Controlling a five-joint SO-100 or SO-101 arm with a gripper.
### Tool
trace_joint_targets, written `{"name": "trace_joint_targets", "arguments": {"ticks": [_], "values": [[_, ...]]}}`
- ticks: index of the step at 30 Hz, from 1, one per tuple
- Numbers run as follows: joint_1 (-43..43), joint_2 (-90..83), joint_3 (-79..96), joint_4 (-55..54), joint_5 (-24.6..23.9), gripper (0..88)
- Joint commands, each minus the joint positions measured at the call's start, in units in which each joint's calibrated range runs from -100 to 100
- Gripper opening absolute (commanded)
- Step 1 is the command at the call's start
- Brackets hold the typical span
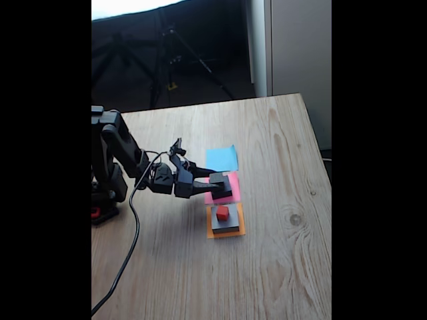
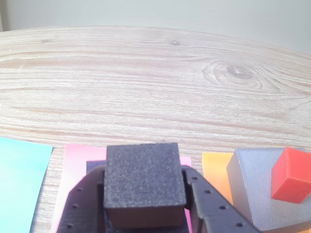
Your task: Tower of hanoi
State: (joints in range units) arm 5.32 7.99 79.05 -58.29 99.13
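On the table (image 1: 280, 267) three papers lie in a row near the middle of the fixed view: one paper (image 1: 221, 159) uppermost, the next (image 1: 233, 183) just below it, the last (image 1: 237, 230) lowest. On the lowest sits a flat block (image 1: 227, 223) with the tiniest cube (image 1: 222, 213) on top. Over the middle paper, a block (image 1: 221, 185) sits between the fingers (image 1: 203, 188), the arm (image 1: 117, 153) reaching in from the left.

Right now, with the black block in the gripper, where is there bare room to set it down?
The blue paper square is bare. So is the wide wood of the table beyond and in front of the papers. Crowded: the orange square carries the grey block and red cube; the gripper holds the black block above the pink square.
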Motion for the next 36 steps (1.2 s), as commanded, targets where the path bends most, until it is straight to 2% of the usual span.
{"name": "trace_joint_targets", "arguments": {"ticks": [1,22,25,36], "values": [[-0.60,0.03,-0.33,-1.73,0.87,2.8],[-0.18,0.86,-0.87,-1.49,0.87,11.1],[-0.26,0.86,-1.05,-1.49,0.87,15.6],[-0.34,0.48,-2.96,-0.68,0.87,18.2]]}}
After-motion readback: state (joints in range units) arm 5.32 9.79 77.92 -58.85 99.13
